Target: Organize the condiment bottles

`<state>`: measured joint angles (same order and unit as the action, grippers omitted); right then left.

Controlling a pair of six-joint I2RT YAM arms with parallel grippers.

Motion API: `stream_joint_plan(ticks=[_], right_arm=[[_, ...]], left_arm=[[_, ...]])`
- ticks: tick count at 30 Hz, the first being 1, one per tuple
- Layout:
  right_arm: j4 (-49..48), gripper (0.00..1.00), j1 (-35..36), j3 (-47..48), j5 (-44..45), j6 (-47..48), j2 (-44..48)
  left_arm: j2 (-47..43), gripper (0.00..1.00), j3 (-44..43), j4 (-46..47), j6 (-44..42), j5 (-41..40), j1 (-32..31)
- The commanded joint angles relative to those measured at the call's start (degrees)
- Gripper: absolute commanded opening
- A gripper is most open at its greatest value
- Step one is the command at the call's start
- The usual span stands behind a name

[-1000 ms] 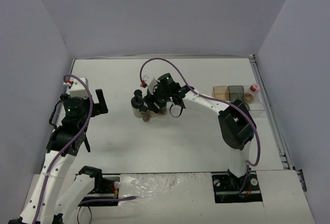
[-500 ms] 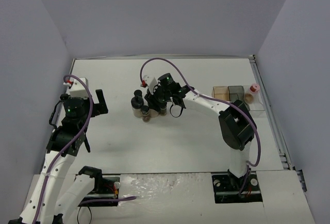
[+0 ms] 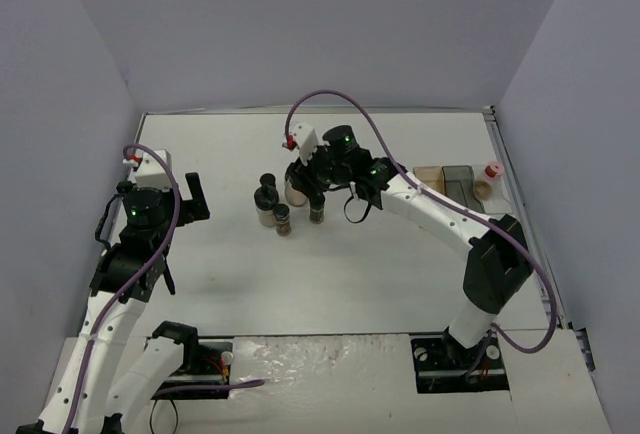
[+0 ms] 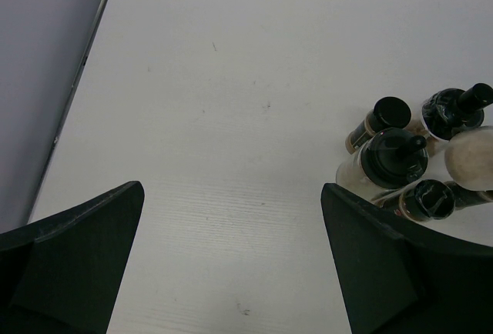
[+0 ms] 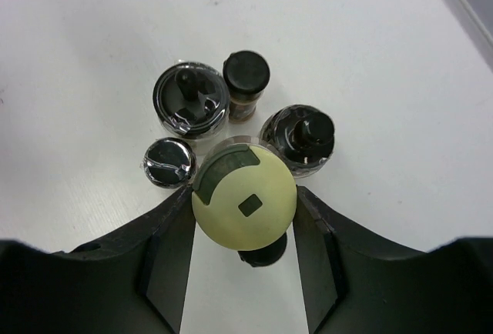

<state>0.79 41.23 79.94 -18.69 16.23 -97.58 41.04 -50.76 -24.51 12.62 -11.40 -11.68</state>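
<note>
Lift straight up until clear of the four black-capped clear bottles (image 5: 189,103) crowding in from 9 through 2 o'clock. Avoid sideways drift, then probably carry toward the amber and grey compartment tray (image 3: 440,176) at 3 o'clock. Right gripper (image 5: 243,222): nearly closed mid-table, clamped on the round clear bottle with pale yellow cap (image 5: 245,195). Left gripper (image 4: 231,218): spread wide, holding nothing.

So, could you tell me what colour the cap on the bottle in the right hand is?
The cap is pale yellow, clearest in the right wrist view.
</note>
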Motion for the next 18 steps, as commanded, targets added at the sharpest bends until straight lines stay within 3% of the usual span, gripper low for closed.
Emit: stream_joint_plan(ticks=[1,7,11,18], right_arm=[[-2.36,0.05,-0.57,2.23,5.44,-2.21,9.35],[0.39,0.00,-4.05,0.13,15.02,-7.01,18.64],[3.22,0.00,-11.55,-3.29,18.76,-12.43,22.98],[6.94,0.00,-23.83,-10.92,34.56,-21.88,30.39]], left_arm=[[0.18,0.97,-0.83,3.86,-0.48,0.59,-0.45],[0.27,0.97,-0.99,3.86,-0.41,0.68,-0.45],[0.27,0.97,-1.00,3.86,-0.32,0.59,-0.45],[0.57,0.97,-0.92,3.77,-0.35,0.30,-0.45]])
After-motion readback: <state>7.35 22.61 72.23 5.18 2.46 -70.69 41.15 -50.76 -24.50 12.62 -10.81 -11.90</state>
